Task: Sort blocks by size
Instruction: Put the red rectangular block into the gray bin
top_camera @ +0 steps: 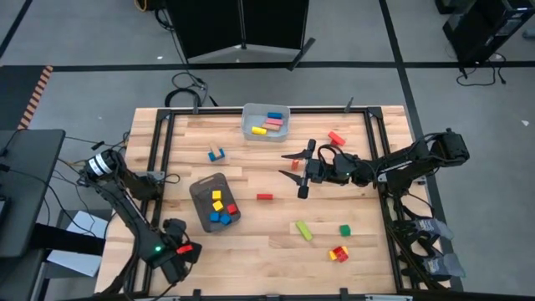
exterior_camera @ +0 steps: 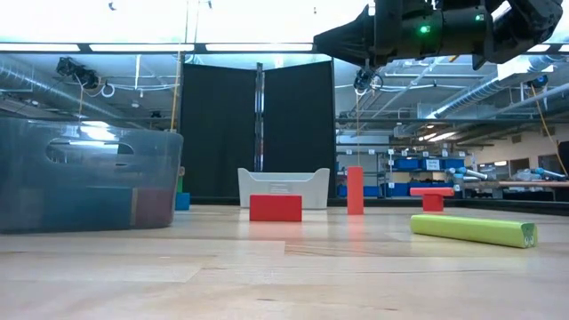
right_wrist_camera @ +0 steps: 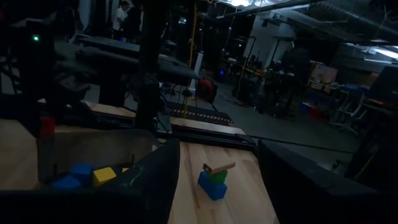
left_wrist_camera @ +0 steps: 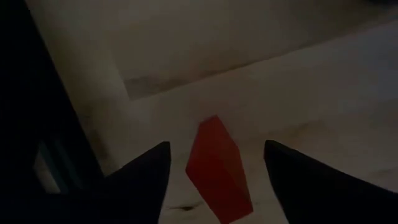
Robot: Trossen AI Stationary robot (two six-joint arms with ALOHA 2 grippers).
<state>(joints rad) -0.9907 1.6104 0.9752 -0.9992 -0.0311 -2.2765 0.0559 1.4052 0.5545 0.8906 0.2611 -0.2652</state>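
- The left gripper (top_camera: 191, 248) sits at the table's near-left corner, just above the wooden top (top_camera: 276, 242). Its fingers (left_wrist_camera: 140, 180) stand apart with a red block (left_wrist_camera: 217, 168) between them; whether they touch it cannot be told.
- The right gripper (top_camera: 294, 171) is raised above the table's middle, jaws spread and holding nothing.
- The dark grey tray (top_camera: 203, 188), left of centre, holds small cubes (top_camera: 221, 209): yellow, blue and red.
- The light bin (top_camera: 266, 121) at the far edge holds longer pieces: blue, yellow and pink.
- A small red block (top_camera: 264, 197) lies on the wood just right of the tray.
- A green bar (top_camera: 303, 230) and a green cube (top_camera: 344, 230) lie near the front right; a red-and-yellow cluster (top_camera: 338, 253) lies just in front of them.
- A red bar (top_camera: 336, 138) lies right of the bin.
- A small blue-and-wood stack (top_camera: 216, 155) stands between bin and tray.
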